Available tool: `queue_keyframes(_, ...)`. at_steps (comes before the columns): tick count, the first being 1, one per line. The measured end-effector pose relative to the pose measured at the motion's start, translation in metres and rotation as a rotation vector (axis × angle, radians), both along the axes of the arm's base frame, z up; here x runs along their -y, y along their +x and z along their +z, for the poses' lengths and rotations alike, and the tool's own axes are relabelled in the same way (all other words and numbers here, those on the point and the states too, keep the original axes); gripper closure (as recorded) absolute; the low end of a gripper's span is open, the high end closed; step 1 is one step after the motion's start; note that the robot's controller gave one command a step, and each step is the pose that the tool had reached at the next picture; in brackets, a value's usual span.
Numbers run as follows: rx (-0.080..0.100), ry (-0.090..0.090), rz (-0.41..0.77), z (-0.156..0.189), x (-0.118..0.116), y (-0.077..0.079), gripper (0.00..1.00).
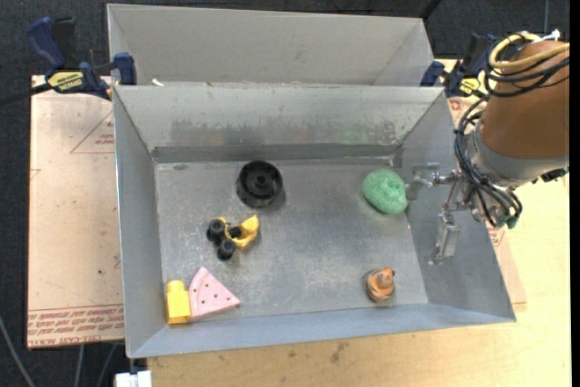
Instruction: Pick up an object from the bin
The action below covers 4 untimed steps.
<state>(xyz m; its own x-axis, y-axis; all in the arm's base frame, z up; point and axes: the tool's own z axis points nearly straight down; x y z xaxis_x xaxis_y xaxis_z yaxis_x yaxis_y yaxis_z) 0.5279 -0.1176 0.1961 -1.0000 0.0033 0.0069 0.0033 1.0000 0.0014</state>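
Note:
My gripper (431, 217) hangs over the bin's right wall, its thin metal fingers spread open with nothing between them. Just left of the upper finger lies a green crumpled lump (384, 192) on the bin floor. A small orange-and-brown knob-like piece (381, 285) stands near the front right corner, below and to the left of the lower finger.
A black round disc (260, 182) lies at the back centre. Left of the middle sits a yellow toy with black wheels (234, 235). A pink wedge (212, 292) with a yellow block (177, 302) rests in the front left corner. The arm enters from the right.

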Motion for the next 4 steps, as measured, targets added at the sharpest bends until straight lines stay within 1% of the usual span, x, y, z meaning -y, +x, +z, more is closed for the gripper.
queue_keyframes(1, 0.008, -0.001, 0.003, 0.005, -0.001, 0.002, 0.00)
queue_keyframes(2, 0.010, -0.001, -0.032, -0.033, -0.047, 0.021, 0.00)
queue_keyframes(3, 0.009, 0.001, -0.051, -0.044, -0.045, 0.026, 0.00)
queue_keyframes(4, 0.022, -0.003, -0.146, -0.081, -0.030, 0.057, 0.00)
